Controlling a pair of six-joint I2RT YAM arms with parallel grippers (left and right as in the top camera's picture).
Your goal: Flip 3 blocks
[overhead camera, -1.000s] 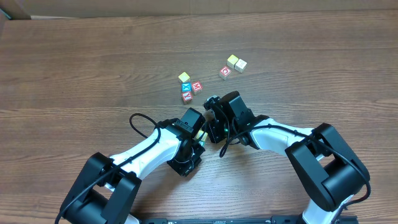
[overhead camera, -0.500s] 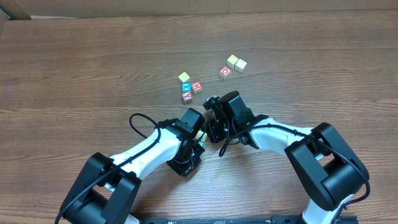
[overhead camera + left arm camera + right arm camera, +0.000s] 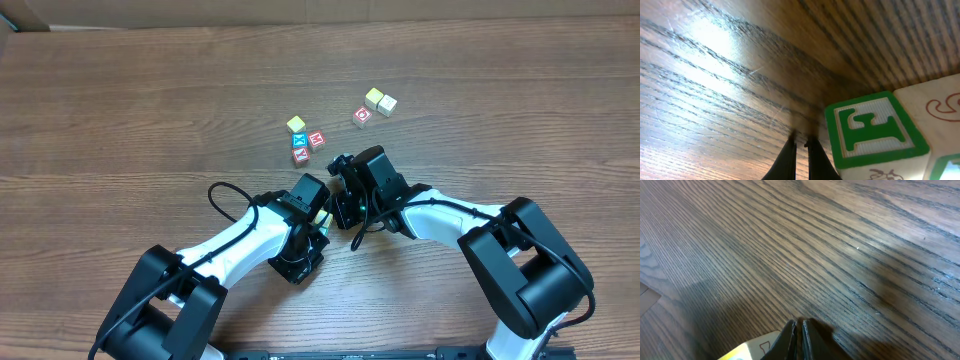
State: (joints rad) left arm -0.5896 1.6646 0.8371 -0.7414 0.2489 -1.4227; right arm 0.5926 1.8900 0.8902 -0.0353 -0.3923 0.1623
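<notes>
A wooden block with a green letter face fills the lower right of the left wrist view. A cream face with a red mark adjoins it. My left gripper is shut and empty, its tips on the table just left of that block. In the right wrist view my right gripper is shut on nothing, with a yellow-edged cream block touching its left side. Overhead, both grippers meet mid-table around a mostly hidden block. A pale yellow block, a yellowish one and a cream one lie farther back.
Two red-lettered cubes and a blue-lettered cube cluster by the pale yellow block. Another red-lettered cube lies near the back pair. Both arms cross the near table.
</notes>
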